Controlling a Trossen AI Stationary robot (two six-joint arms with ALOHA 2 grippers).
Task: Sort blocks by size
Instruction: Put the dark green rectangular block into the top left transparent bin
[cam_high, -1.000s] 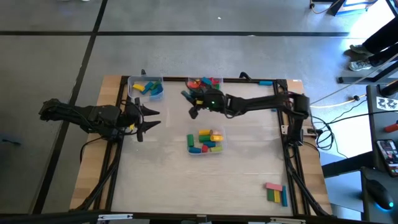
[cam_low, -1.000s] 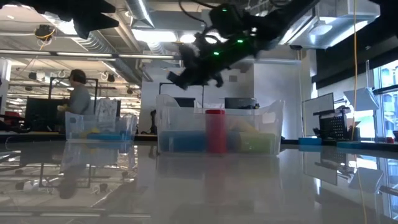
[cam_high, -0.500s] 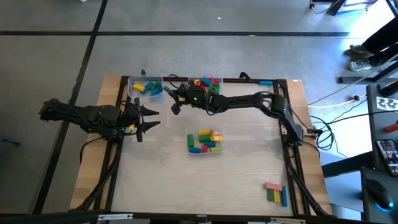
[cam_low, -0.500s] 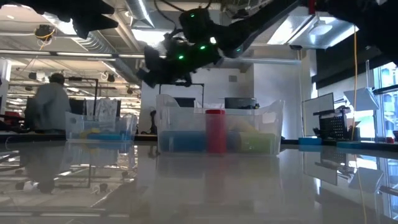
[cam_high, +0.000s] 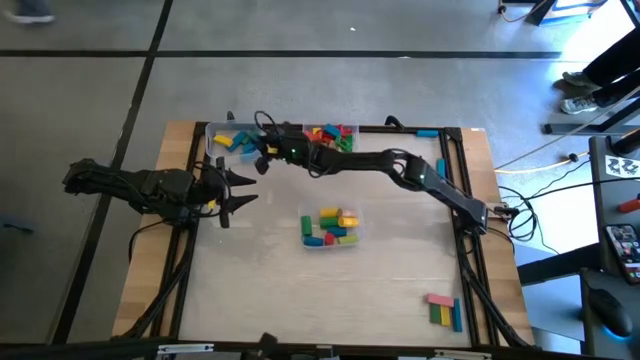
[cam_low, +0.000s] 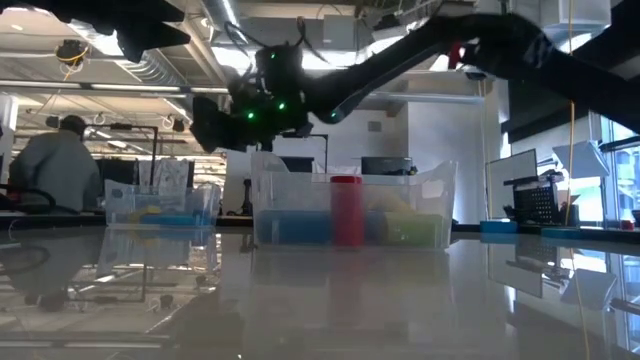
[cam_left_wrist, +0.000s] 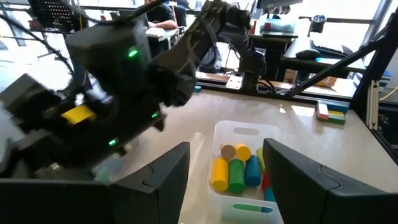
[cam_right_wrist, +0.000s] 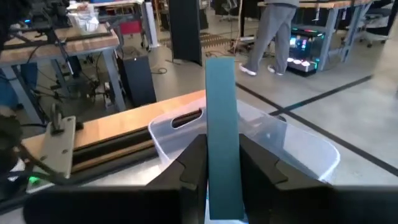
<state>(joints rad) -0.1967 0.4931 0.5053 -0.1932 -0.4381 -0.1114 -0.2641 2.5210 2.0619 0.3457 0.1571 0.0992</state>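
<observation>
My right gripper (cam_high: 258, 152) reaches across the far side of the table and stands over the far-left clear tub (cam_high: 222, 130), which holds blue and yellow blocks. It is shut on a long teal block (cam_right_wrist: 221, 106). More blocks lie in the far middle tub (cam_high: 352, 128) and in the centre tub (cam_high: 304, 236), which also shows in the left wrist view (cam_left_wrist: 246, 130). My left gripper (cam_high: 248, 190) is open and empty at the table's left, level with the centre tub and pointing toward the right arm. My right gripper pinches the teal block's two long sides (cam_right_wrist: 219, 180) between its two fingers (cam_right_wrist: 193, 168). The block lies along the fingers and sticks out well past their tips. It is lifted clear, above the far-left tub (cam_right_wrist: 298, 149).
A small stack of pink, green, yellow and blue blocks (cam_high: 443, 308) lies at the table's near right corner. The bare tabletop (cam_high: 250, 290) spreads around the centre tub. People stand in the room beyond the table (cam_low: 55, 165).
My right gripper has gone from the far middle tub toward the table's left edge, carrying the teal block, and now stands over the far-left tub. A person in the background has moved.
</observation>
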